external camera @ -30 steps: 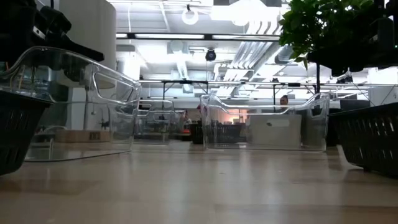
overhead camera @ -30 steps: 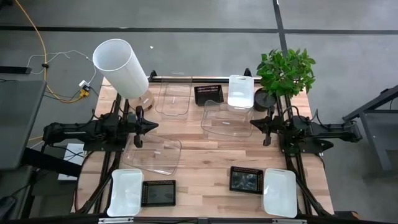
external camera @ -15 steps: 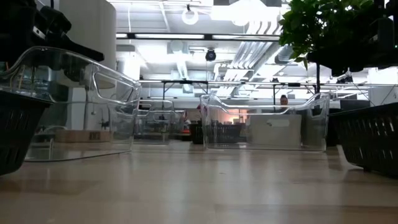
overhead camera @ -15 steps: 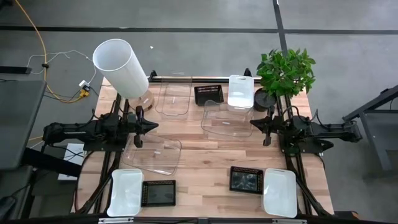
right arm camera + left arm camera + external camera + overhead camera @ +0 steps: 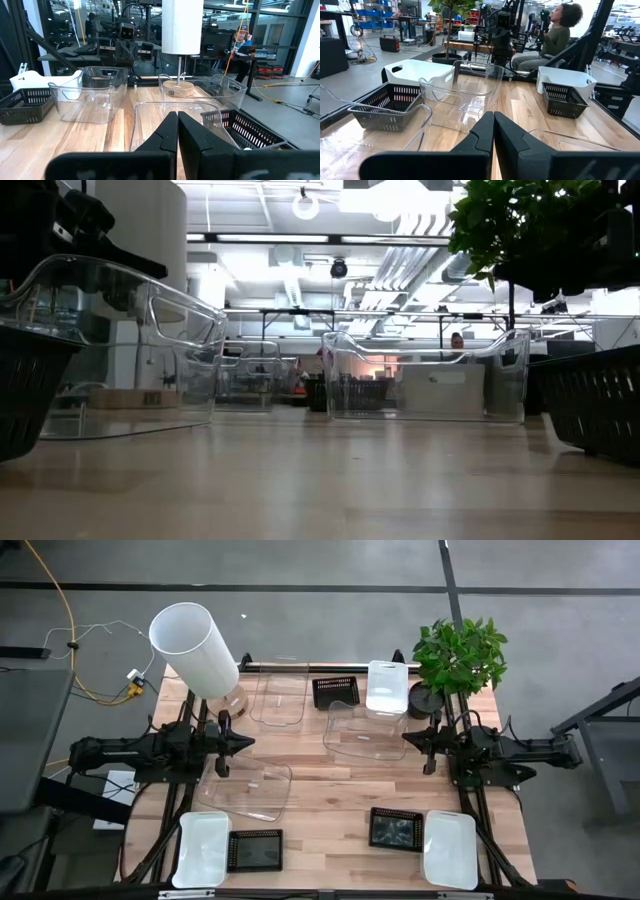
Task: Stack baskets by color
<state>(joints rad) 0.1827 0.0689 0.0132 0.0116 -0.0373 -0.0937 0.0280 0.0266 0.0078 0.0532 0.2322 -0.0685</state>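
Observation:
Three clear baskets stand on the wooden table: one at the far left-middle (image 5: pixel 277 698), one in the middle right (image 5: pixel 365 730), one nearer on the left (image 5: pixel 247 787). White baskets sit at the far side (image 5: pixel 386 688) and at both near corners (image 5: pixel 203 848) (image 5: pixel 449 848). Black baskets rest at the far middle (image 5: pixel 335 692) and near the front (image 5: pixel 255 850) (image 5: pixel 396 829). My left gripper (image 5: pixel 245 743) (image 5: pixel 493 120) hovers shut at the table's left side, pointing level toward the middle. My right gripper (image 5: pixel 405 739) (image 5: pixel 177 120) hovers shut at the right side, facing it.
A tall white cylinder (image 5: pixel 195 650) on a round wooden base stands at the far left corner. A green plant in a black pot (image 5: pixel 460 655) stands at the far right corner. Bare wood lies between the two grippers' near sides (image 5: pixel 325 800). A person (image 5: pixel 555 35) sits beyond the table.

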